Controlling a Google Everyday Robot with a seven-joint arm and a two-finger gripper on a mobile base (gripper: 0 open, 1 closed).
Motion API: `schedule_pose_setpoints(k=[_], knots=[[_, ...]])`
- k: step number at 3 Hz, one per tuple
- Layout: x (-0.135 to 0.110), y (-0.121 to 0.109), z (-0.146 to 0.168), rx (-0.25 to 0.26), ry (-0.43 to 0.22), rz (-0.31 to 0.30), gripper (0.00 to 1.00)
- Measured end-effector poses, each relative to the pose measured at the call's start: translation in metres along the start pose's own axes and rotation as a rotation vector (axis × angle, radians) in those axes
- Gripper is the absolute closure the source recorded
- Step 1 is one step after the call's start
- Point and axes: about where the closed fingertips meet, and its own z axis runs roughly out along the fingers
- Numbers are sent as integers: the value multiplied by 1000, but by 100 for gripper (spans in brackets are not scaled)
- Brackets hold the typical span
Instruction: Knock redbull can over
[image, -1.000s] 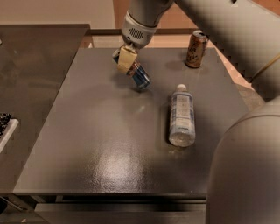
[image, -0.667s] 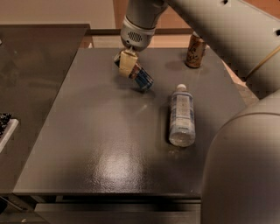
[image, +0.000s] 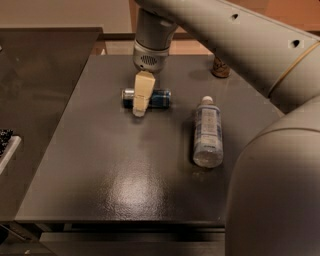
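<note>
The redbull can (image: 160, 98), blue and silver, lies on its side on the dark table (image: 125, 170), at the back middle, its length running left to right. My gripper (image: 139, 110) hangs from the arm above and stands right in front of the can's left half, covering part of it. Its cream fingers (image: 142, 92) are wide open, point down and hold nothing. I cannot tell whether they touch the can.
A clear plastic water bottle (image: 207, 132) with a white cap lies on its side to the right of the can. A brown-gold can (image: 220, 69) stands at the back right, mostly behind my arm. A dark counter (image: 35, 75) adjoins on the left.
The redbull can, leaning at a slant beside my gripper before, now lies flat and horizontal. My gripper has moved down.
</note>
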Motion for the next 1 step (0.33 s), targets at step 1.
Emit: schedule_pose_setpoints(k=[1], knots=[[0, 0, 0, 0, 0, 0, 0]])
